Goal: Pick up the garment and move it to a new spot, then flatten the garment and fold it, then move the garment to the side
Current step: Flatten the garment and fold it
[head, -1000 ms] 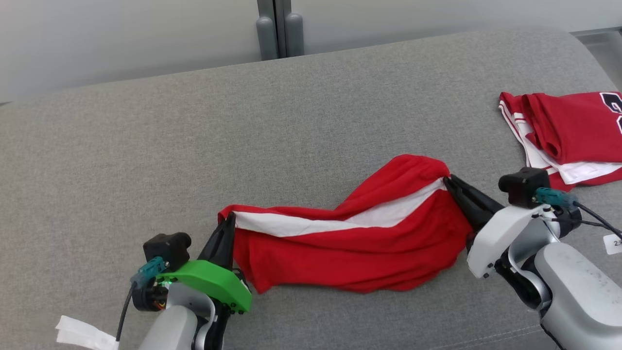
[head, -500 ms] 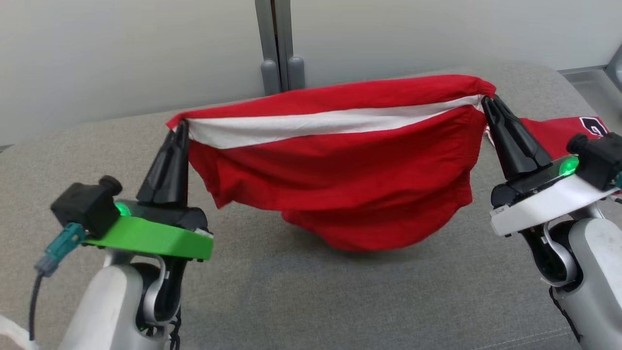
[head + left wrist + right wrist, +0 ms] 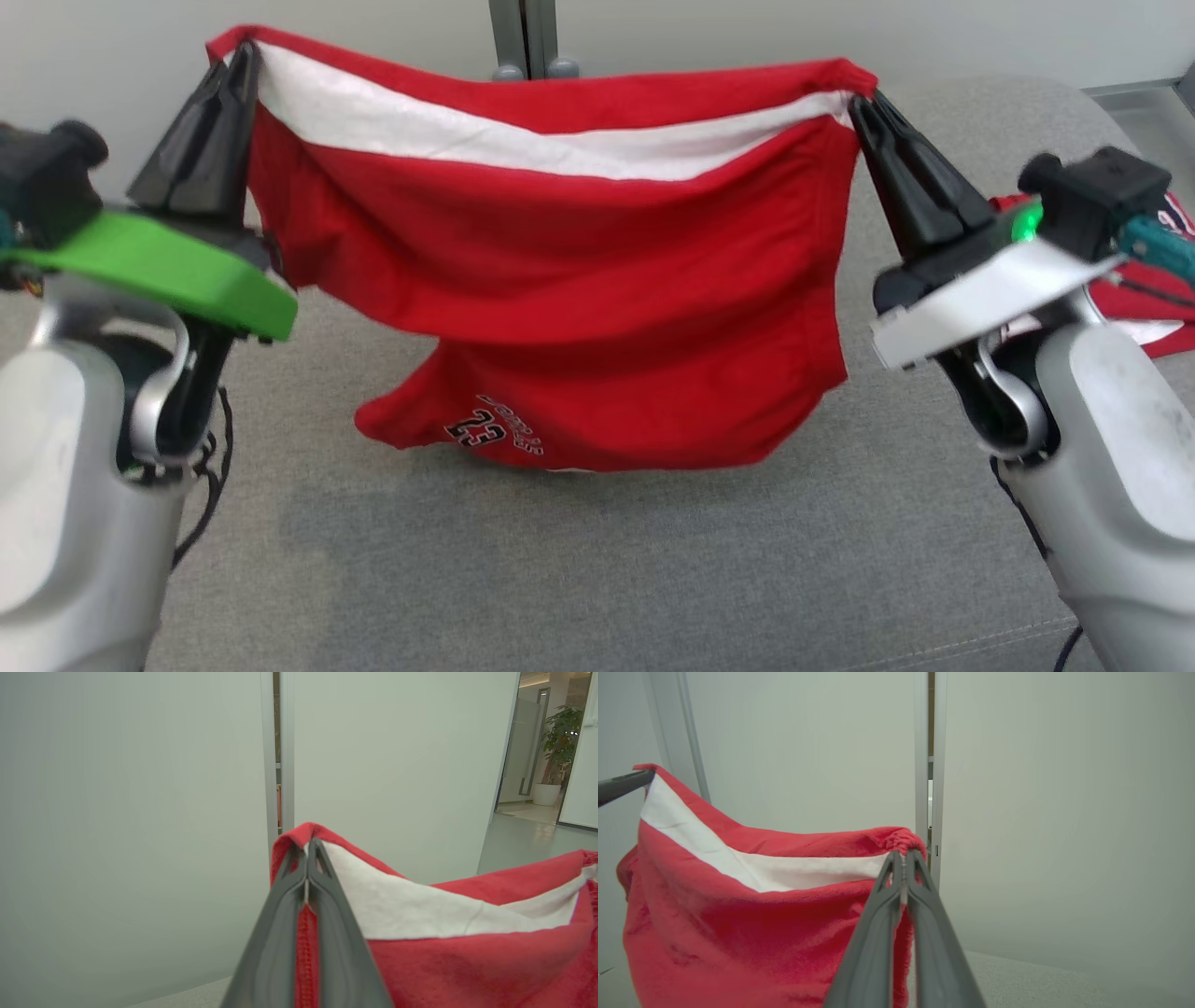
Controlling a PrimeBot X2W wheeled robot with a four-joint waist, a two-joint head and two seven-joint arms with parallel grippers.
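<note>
A pair of red shorts (image 3: 560,280) with a white inner waistband hangs in the air between my two grippers, its lower hem bearing a dark "23" print just above the grey surface. My left gripper (image 3: 245,51) is shut on the waistband's left corner, raised high. My right gripper (image 3: 857,101) is shut on the right corner, slightly lower. In the left wrist view my left gripper (image 3: 306,845) pinches the red shorts (image 3: 467,961) at the seam. The right wrist view has my right gripper (image 3: 902,855) clamped on the gathered waistband of the shorts (image 3: 752,933).
The grey cushioned surface (image 3: 579,560) spreads below the hanging cloth. Another red and white garment (image 3: 1153,308) lies at the right edge, behind my right arm. A pale wall with a grey metal post (image 3: 525,37) stands behind.
Both grippers have lifted the shorts off the surface, from lying crumpled to hanging spread. The left corner has risen higher than the right. The head camera has shifted as well.
</note>
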